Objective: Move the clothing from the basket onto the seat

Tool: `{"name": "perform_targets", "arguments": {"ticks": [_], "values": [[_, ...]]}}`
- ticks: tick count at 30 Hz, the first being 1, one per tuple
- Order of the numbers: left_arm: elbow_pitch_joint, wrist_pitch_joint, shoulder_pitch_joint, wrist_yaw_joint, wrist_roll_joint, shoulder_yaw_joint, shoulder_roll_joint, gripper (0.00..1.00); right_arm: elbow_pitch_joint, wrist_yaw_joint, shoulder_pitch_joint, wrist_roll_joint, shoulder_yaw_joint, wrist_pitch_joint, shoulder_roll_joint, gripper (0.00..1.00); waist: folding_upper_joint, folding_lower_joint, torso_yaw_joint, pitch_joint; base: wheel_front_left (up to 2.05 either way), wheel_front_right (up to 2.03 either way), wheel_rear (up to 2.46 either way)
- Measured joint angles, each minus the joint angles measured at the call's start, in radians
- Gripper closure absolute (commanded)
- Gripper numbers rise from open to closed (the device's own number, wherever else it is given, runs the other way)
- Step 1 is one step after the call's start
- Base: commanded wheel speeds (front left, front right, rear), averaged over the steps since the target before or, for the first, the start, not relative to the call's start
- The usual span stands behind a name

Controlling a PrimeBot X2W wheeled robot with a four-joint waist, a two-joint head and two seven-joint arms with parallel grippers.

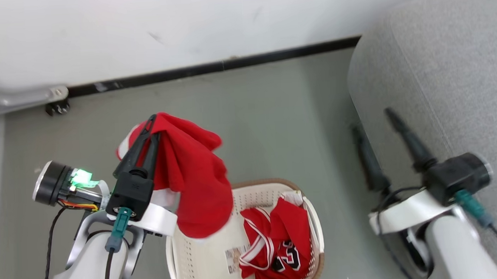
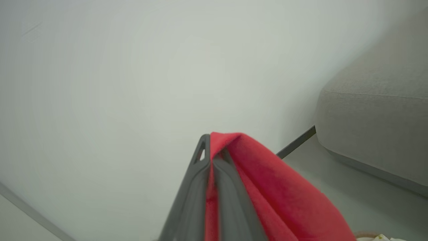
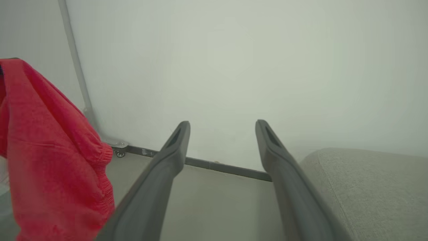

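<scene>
Red garment point(image 1: 195, 180) hanging over basket point(image 1: 276, 184) left rim, left gripper point(image 1: 152, 127) pinching it, jersey point(image 1: 279, 244) lying inside, right gripper point(image 1: 371, 119) gaping empty beside sofa point(image 1: 453, 69) edge.

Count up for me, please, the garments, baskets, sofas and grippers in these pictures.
Red garments: 2, the held garment and the jersey
Baskets: 1, the basket
Sofas: 1, the sofa
Grippers: 2, the left gripper and the right gripper
Total: 6

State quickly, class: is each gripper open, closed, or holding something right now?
Left gripper: closed, holding a red garment that hangs over the basket.
Right gripper: open, holding nothing.
</scene>
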Motion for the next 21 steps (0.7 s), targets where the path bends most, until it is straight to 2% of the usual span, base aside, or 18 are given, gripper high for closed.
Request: {"name": "perform_targets", "arguments": {"ticks": [5, 15, 21], "values": [[-0.02, 0.0, -0.008, -0.023, 0.0, -0.02, -0.003, 1.0, 0.014, 0.0, 0.026, 0.023, 0.095, 0.0, -0.001, 0.0, 0.0, 0.0, 0.013, -0.052, 0.0, 0.0, 0.0], [-0.029, 0.0, -0.048, -0.081, -0.001, -0.086, -0.052, 1.0, 0.043, 0.0, 0.088, 0.09, 0.301, 0.001, -0.024, 0.0, 0.0, 0.0, 0.035, -0.145, 0.0, 0.0, 0.0], [-0.024, 0.001, -0.079, -0.112, 0.002, -0.125, -0.076, 1.0, 0.059, 0.0, 0.099, 0.116, 0.387, 0.008, -0.044, 0.0, 0.0, 0.0, 0.04, -0.182, 0.0, 0.0, 0.0]]}}
